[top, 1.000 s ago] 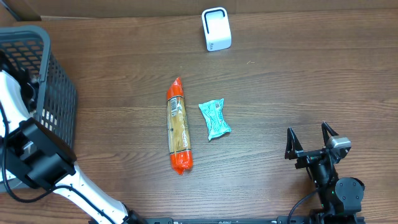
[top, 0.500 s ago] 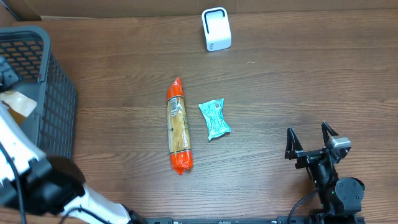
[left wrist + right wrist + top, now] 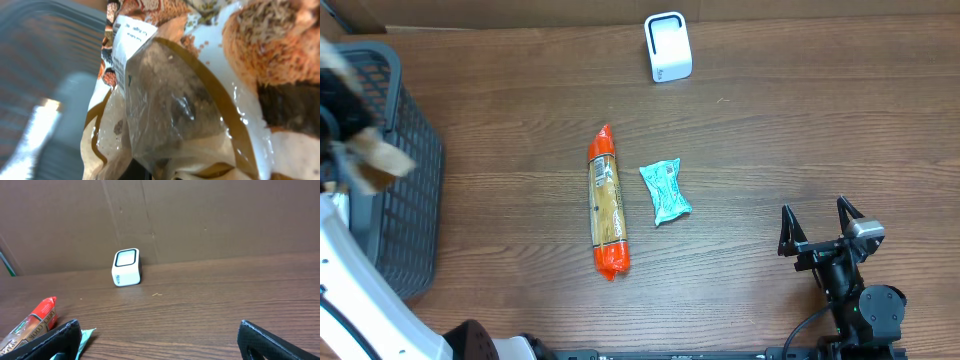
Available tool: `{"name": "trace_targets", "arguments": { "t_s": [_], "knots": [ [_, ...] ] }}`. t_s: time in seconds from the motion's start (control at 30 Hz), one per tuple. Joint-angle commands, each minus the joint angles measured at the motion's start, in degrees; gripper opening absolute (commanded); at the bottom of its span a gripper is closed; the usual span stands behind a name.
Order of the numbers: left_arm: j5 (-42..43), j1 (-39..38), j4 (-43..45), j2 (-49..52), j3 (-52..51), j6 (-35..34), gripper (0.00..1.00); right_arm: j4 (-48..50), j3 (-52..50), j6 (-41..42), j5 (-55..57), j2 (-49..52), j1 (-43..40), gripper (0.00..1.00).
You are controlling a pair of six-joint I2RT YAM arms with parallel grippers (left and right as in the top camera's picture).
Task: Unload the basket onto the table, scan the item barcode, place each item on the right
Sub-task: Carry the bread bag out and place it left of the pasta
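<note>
The left gripper (image 3: 350, 135) clenches a tan snack bag (image 3: 200, 100) over the grey basket (image 3: 415, 200), far left of the white scanner (image 3: 668, 47), which stands on the brown wooden table (image 3: 800, 130) against a cardboard wall (image 3: 200, 220). An orange packet (image 3: 606, 205) and a teal packet (image 3: 665, 192) lie side by side in front of the scanner. The right gripper (image 3: 817, 232), jaws spread and empty, rests further front-right.

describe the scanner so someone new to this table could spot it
Look at the wooden table, along its far edge. The scanner stands there alone. It is the only white boxy thing; the orange packet and teal packet lie flat mid-table.
</note>
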Motion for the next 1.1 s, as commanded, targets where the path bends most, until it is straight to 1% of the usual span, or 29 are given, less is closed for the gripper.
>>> {"name": "trace_targets", "arguments": {
  "t_s": [0.0,0.03,0.13,0.23,0.33,0.4,0.47,0.6,0.73,0.87,1.07],
  "knots": [
    [2.34,-7.74,-2.67,0.44,-1.20,-0.26,0.04,0.31,-0.59,-0.09,0.24,-0.31,0.22,1.00],
    [1.38,-10.36,-3.26,0.44,-2.71,-0.90,0.04,0.31,-0.59,-0.09,0.22,-0.31,0.22,1.00],
    [-2.43,-17.16,-3.48,0.44,-9.09,-6.34,0.04,0.31,-0.59,-0.09,0.24,-0.31,0.22,1.00],
    [-7.34,-22.49,-0.04,0.44,-17.64,-10.99,0.04,0.31,-0.59,-0.09,0.22,-0.31,0.22,1.00],
    [-9.40,-27.17,6.45,0.48,-27.56,-13.77,0.04,0.31,-0.59,-0.09,0.24,-0.31,0.22,1.00],
    [-11.28,-29.94,10.93,0.70,-33.99,-16.81,0.04,0.31,-0.59,-0.09,0.22,-0.31,0.22,1.00],
    [-14.45,-32.41,15.63,1.07,-40.30,-20.24,0.04,0.31,-0.59,-0.09,0.22,-0.31,0.22,1.00],
    [-21.42,-35.69,24.44,2.16,-50.42,-24.30,0.04,0.31,-0.59,-0.09,0.24,-0.31,0.22,1.00],
    [-25.09,-37.05,32.04,3.65,-57.94,-25.22,0.04,0.31,-0.59,-0.09,0.24,-0.31,0.22,1.00],
    [-26.10,-37.40,38.88,7.19,-63.91,-25.00,0.04,0.31,-0.59,-0.09,0.22,-0.31,0.22,1.00],
    [-23.82,-38.73,41.09,13.60,-65.90,-22.10,0.04,0.31,-0.59,-0.09,0.24,-0.31,0.22,1.00]
  ]
}}
